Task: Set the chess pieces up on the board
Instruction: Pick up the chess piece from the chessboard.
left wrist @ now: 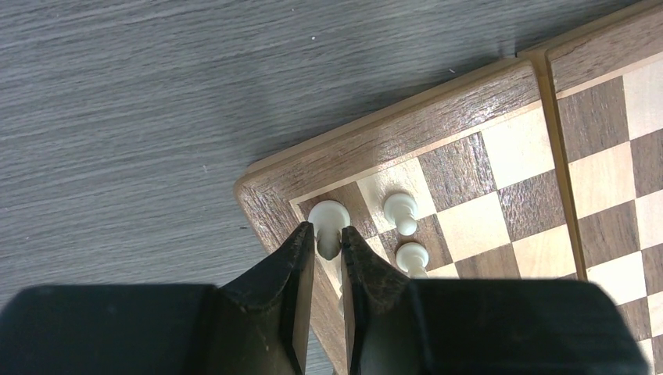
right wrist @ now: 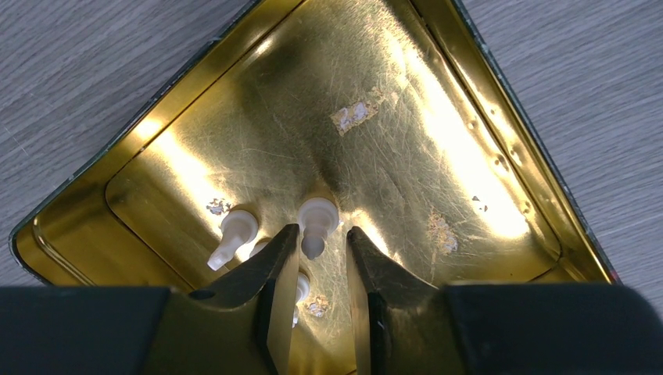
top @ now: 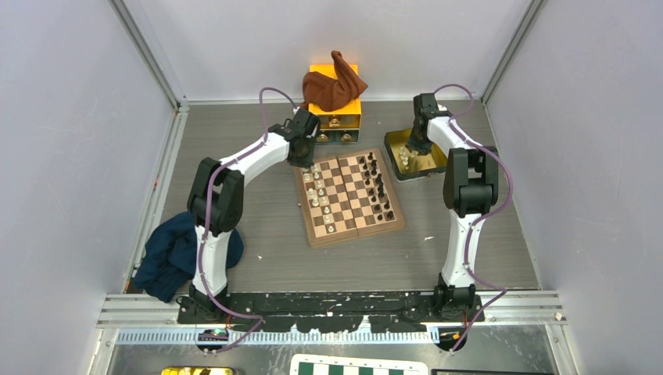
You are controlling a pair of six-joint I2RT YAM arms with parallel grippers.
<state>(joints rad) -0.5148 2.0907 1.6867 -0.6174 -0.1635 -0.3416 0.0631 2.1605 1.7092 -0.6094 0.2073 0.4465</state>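
Jaws, left: left gripper [left wrist: 324, 236] is almost closed, its fingers pinching the stem of a cream corner piece [left wrist: 328, 215] that stands on the board's corner square.
Jaws, right: right gripper [right wrist: 319, 238] is partly open and empty, with its fingers astride an upright cream tin piece [right wrist: 317, 215] and a gap on each side.
Handling: the pieces look light, rigid and smoothly turned. They are probably top-heavy and could tip or squirt out of a pinch on the rounded head.
Where to grip: the narrow waist under the head, with the fingers square to it and a gentle squeeze.
Table [left wrist: 156, 117]: grey wood-grain surface, flat and matte.
Board [top: 356, 234]: wood with dark brown and tan squares, a light border, rounded corners and a seam across the middle. It lies between the arms.
Cream pieces [top: 317, 191]: lined along the board's left side; two pawns [left wrist: 400, 207] stand just beside the held one.
Dark pieces [top: 377, 183]: lined along the right side.
Tin [right wrist: 406, 156]: shiny, scratched gold metal with raised walls and a likely slick floor, just off the board's far right corner. Another piece [right wrist: 233, 230] leans inside, and possibly a third is half hidden behind a finger.
Far edge: orange box [top: 348, 109] with a brown cloth [top: 332, 86] draped over it.
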